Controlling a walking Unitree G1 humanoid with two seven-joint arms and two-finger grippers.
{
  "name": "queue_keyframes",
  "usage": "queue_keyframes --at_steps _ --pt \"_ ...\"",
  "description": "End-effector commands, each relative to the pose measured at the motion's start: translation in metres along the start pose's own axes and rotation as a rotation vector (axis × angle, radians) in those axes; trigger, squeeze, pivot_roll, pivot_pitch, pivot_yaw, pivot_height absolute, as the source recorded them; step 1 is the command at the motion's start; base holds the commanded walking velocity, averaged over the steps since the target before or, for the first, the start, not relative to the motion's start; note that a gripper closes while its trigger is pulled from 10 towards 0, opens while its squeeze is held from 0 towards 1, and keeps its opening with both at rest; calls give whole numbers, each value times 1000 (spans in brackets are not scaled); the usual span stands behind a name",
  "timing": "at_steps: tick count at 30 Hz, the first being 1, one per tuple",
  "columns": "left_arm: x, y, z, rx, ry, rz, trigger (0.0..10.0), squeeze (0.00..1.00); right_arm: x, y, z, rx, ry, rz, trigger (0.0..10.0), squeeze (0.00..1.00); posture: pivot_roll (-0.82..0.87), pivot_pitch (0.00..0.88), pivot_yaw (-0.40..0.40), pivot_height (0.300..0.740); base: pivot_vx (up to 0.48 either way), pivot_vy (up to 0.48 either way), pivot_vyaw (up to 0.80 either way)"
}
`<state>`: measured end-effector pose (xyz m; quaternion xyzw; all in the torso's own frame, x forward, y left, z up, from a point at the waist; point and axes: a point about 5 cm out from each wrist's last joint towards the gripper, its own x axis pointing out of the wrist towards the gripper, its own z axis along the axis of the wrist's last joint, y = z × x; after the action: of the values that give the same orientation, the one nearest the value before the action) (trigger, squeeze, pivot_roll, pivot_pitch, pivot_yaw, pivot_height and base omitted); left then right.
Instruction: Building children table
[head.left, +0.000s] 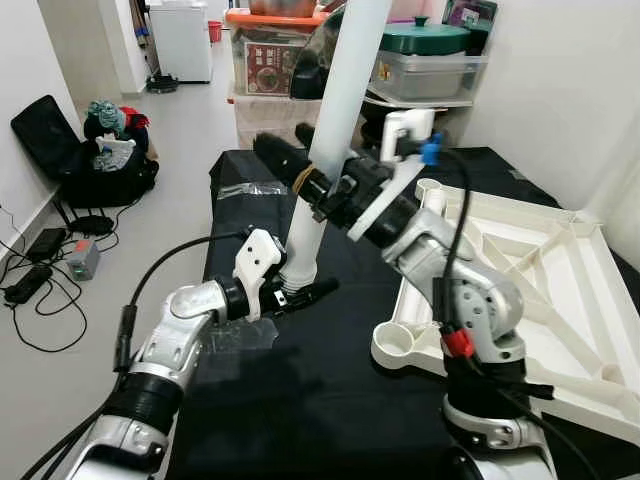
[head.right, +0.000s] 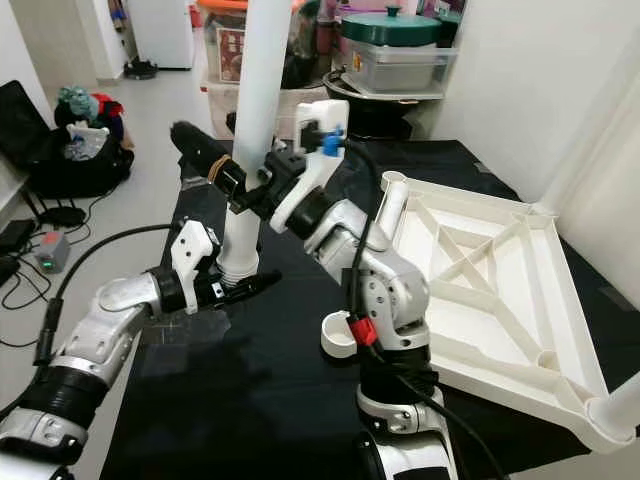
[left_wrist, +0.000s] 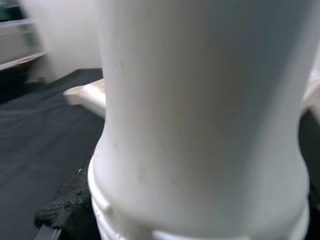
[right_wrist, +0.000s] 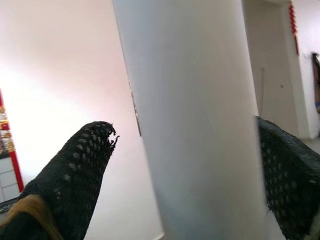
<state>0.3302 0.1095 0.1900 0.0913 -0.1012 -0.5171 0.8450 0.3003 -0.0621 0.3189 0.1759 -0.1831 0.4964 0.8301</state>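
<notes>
Currently one white table leg (head.left: 338, 110) stands near upright, its ribbed foot above the black tabletop (head.left: 300, 400). Left hand (head.left: 300, 293) pinches the leg at its base, fingers pressed against either side. Right hand (head.left: 290, 165) is open around the same leg higher up, black mesh-covered fingers (right_wrist: 75, 180) on both sides of the shaft. One upturned white table frame (head.right: 480, 290) lies to the right, just beside the right arm. No readable writing on the parts. Two storage bins (head.left: 270, 50) sit far behind.
</notes>
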Motion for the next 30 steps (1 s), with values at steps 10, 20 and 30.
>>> queue_keyframes --at_steps 10,20,30 --pt "-8 -25 -5 53 105 -266 0 0 -6 2 -7 -23 66 104 10000 0 55 0 -56 740 0 0 0" --pt "-14 -19 -6 75 142 -235 0 0 -17 -12 -23 -102 190 39 0 0 48 0 -56 740 0 0 0" --pt "-15 -6 -3 111 121 -132 10000 1000 -17 -11 -24 -118 208 31 0 0 44 0 -54 740 0 0 0"
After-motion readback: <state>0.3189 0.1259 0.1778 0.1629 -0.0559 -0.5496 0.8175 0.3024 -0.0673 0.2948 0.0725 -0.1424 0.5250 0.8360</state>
